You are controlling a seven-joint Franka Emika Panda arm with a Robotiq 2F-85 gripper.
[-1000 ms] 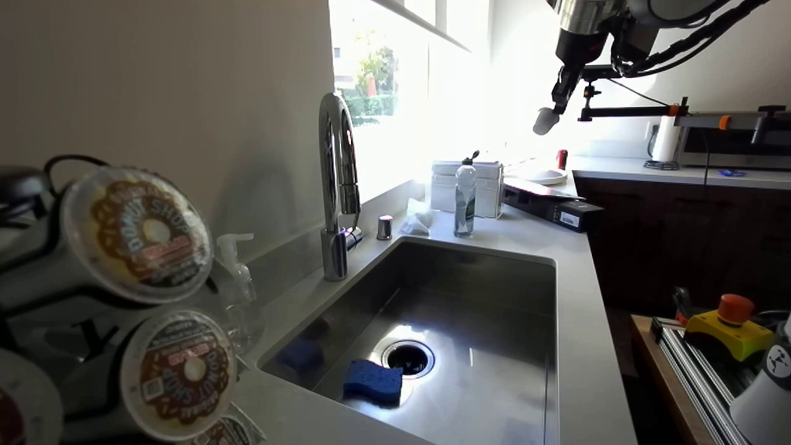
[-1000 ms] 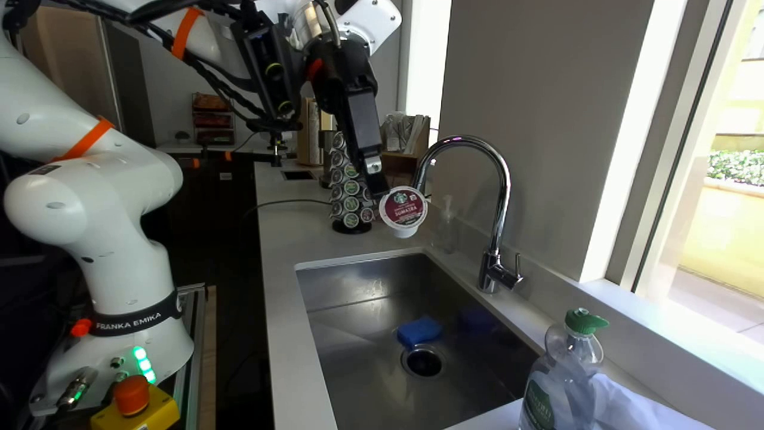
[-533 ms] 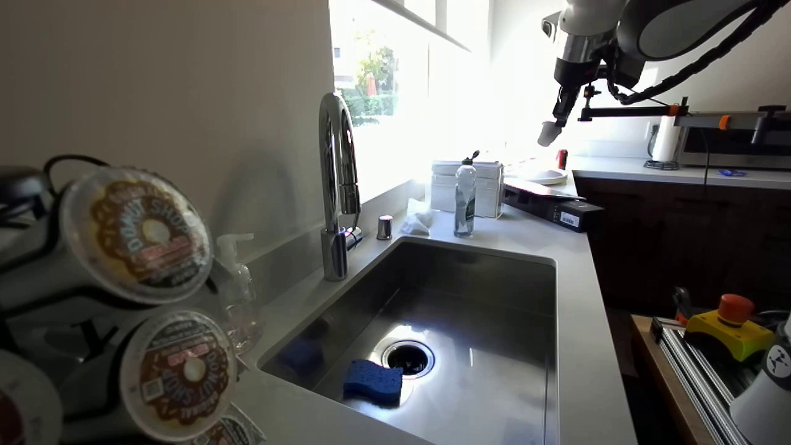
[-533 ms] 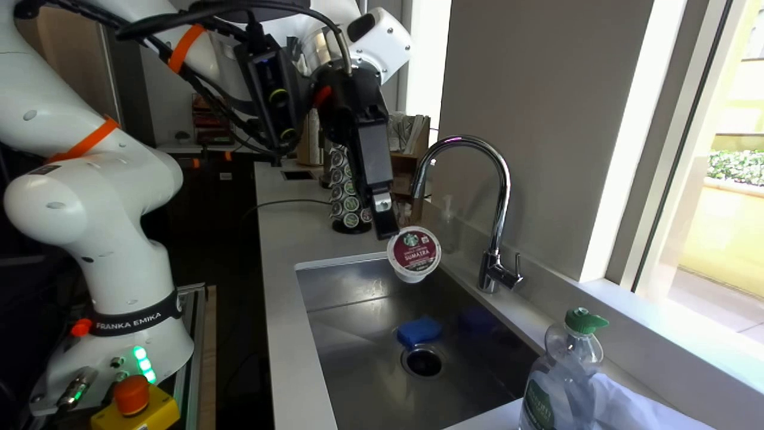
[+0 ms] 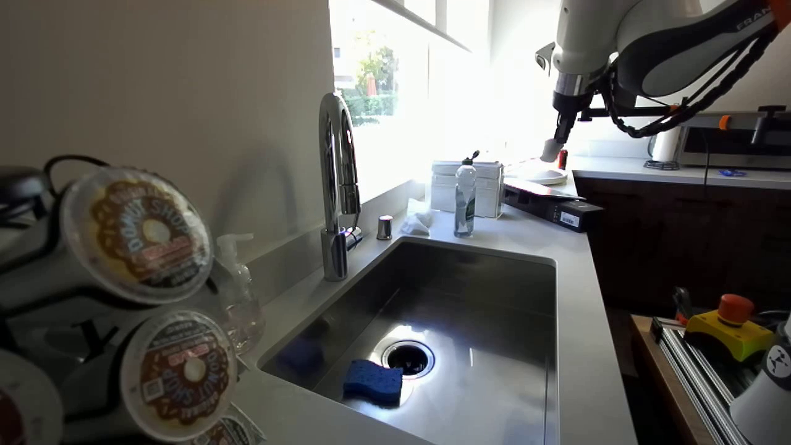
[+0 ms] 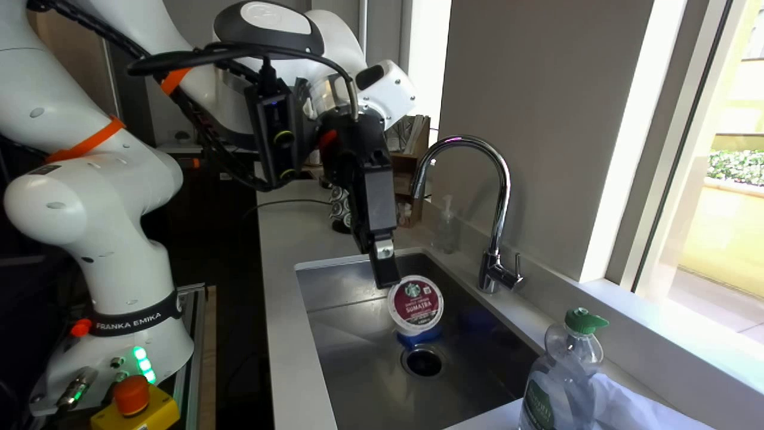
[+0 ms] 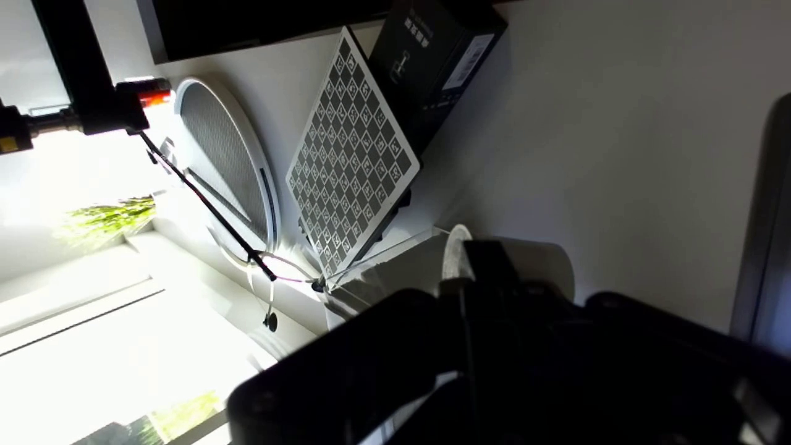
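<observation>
Pod [image 6: 416, 304]: held in air above counter [image 7: 642, 185], turned on its side.
Gripper [image 6: 388, 279]: almost fully closed, pinching pod near rim.
Sink edge [image 7: 760, 228]: at right border of wrist view, across a stretch of counter from pod.
Faucet [image 5: 332, 179]: well apart in both exterior views.

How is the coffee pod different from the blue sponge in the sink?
The coffee pod has a round, dark red lid with a white rim; the sponge is a blue block with curvy sides. The pincer grips the coffee pod up in the air, while the sponge lies in the sink. Both are much smaller than the sink.
</observation>
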